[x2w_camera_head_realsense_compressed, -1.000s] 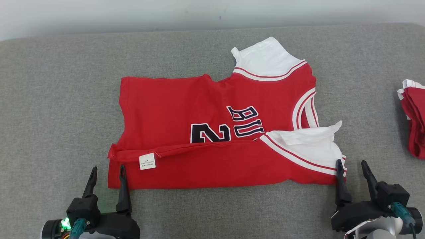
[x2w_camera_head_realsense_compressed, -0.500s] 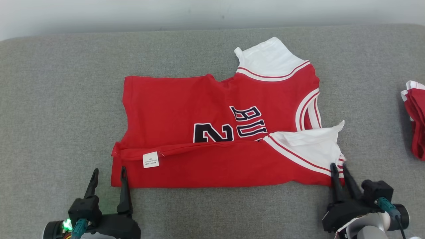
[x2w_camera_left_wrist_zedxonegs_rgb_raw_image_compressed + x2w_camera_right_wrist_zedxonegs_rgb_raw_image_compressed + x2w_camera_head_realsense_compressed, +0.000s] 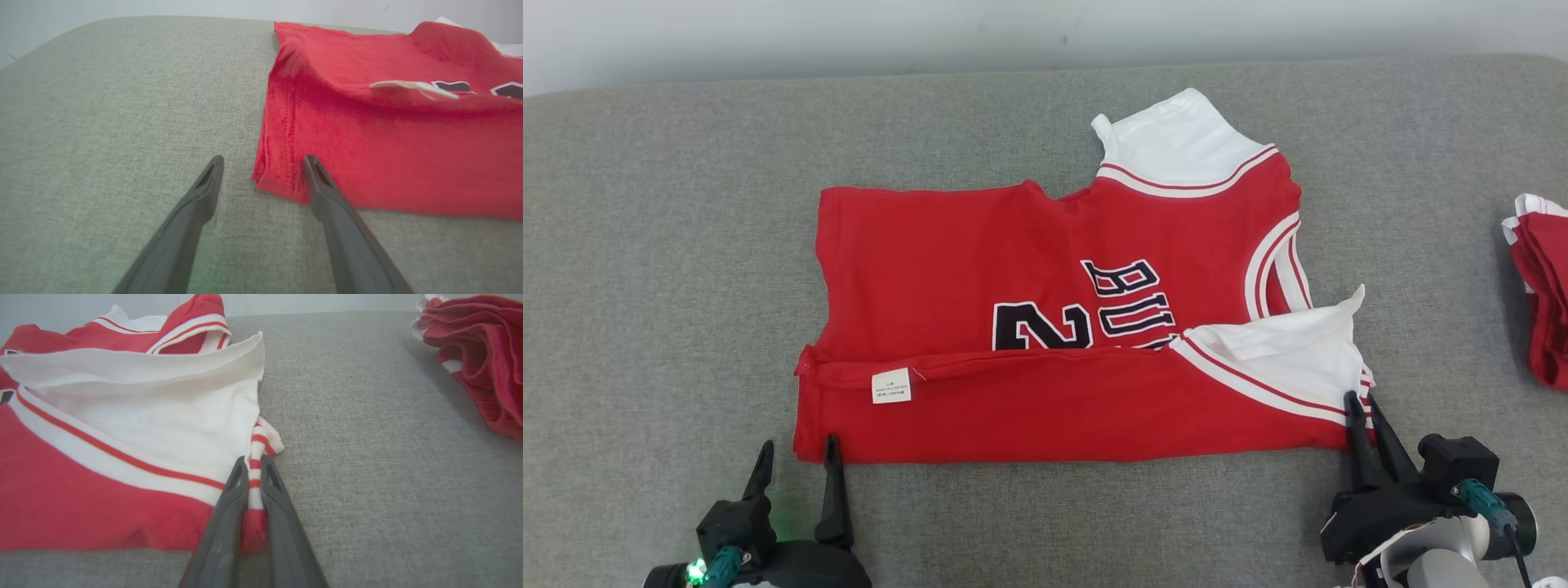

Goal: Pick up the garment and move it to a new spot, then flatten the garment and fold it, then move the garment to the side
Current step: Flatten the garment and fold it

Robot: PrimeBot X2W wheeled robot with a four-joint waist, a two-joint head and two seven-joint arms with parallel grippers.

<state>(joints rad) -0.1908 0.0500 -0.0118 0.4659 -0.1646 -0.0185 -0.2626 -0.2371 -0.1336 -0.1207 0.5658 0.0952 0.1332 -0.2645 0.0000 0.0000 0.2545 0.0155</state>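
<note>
Left gripper (image 3: 799,445): fingers spread wide, holding nothing. It sits low on the grey surface (image 3: 670,245) at the jersey's near-left corner. In the left wrist view the gripper (image 3: 263,161) brackets that corner, one finger on bare surface and the other over the hem edge. Whether the finger touches the cloth cannot be told.

Jersey (image 3: 1045,269): red with white trim, lying mid-surface with its near edge folded over the body. The fold hides the lower part of the dark numerals. A white label (image 3: 891,385) shows on the fold near the left end. White sleeve panels lie at the far right and near right. The cloth (image 3: 388,155) lies mostly flat.

Right gripper (image 3: 1362,400): fingers pressed together, pinching the striped cuff at the jersey's near-right corner. In the right wrist view the gripper (image 3: 253,461) shows red-and-white ribbing of the jersey (image 3: 102,490) caught between the fingers.

Far right: a second red garment (image 3: 1539,294), bundled (image 3: 482,355), well apart from the jersey.
</note>
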